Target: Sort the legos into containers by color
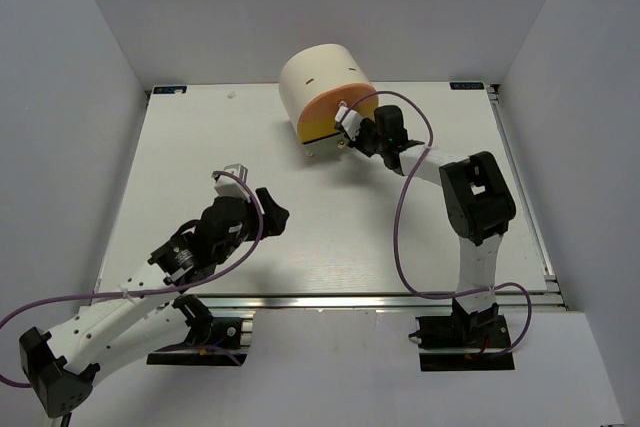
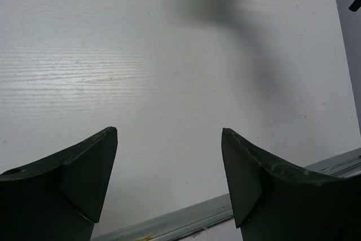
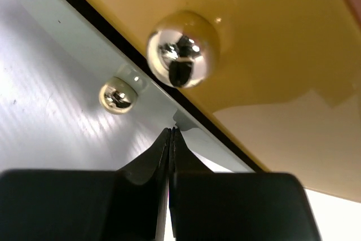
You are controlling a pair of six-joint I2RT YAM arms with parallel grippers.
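The cream half-cylinder cabinet stands at the back middle of the table, its drawer fronts facing the arms. The peach-orange drawer sits above the yellow drawer. In the right wrist view the yellow drawer and its shiny knob are very close, with the grey-green drawer and its knob beside it. My right gripper is shut and empty, tips against the grey-green front near the seam. My left gripper is open and empty over bare table. No legos are in view.
The white table has a metal rail along its near edge. White walls close in on three sides. The right arm's purple cable loops over the table right of centre.
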